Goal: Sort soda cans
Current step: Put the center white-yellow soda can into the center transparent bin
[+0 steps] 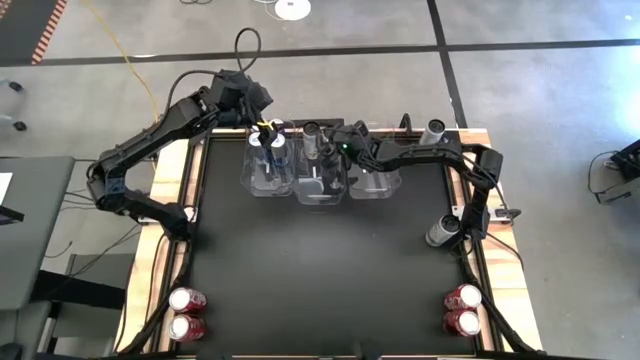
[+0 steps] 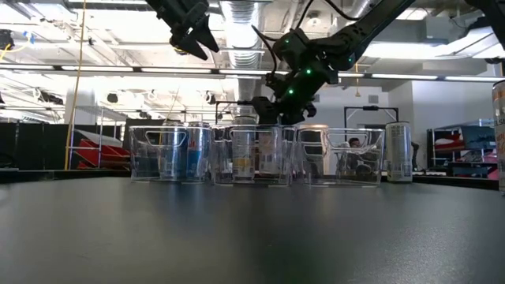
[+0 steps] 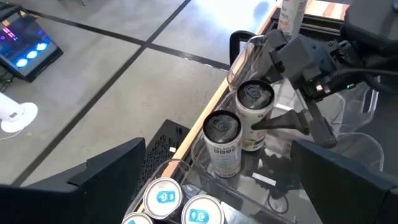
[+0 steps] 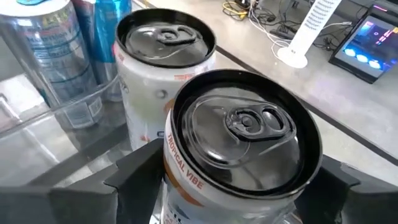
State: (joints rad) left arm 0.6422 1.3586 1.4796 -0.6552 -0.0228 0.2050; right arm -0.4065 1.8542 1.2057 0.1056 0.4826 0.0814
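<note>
Cans [image 3: 225, 142] stand two together in the middle bin [image 1: 320, 186]; the nearer could tip against its neighbour if the right gripper [image 3: 292, 121] drags as it lifts. Its fingers sit apart either side of that can; contact isn't clear. The left gripper [image 2: 193, 33] hangs spread wide and empty above the blue cans' bin [image 1: 268, 175].

Table middle [image 1: 320, 260] lies open; bins [image 1: 321, 180] crowd the far edge.

Grey concrete floor [image 1: 520, 110], black floor lines, bright ceiling lights [image 2: 442, 47]
</note>
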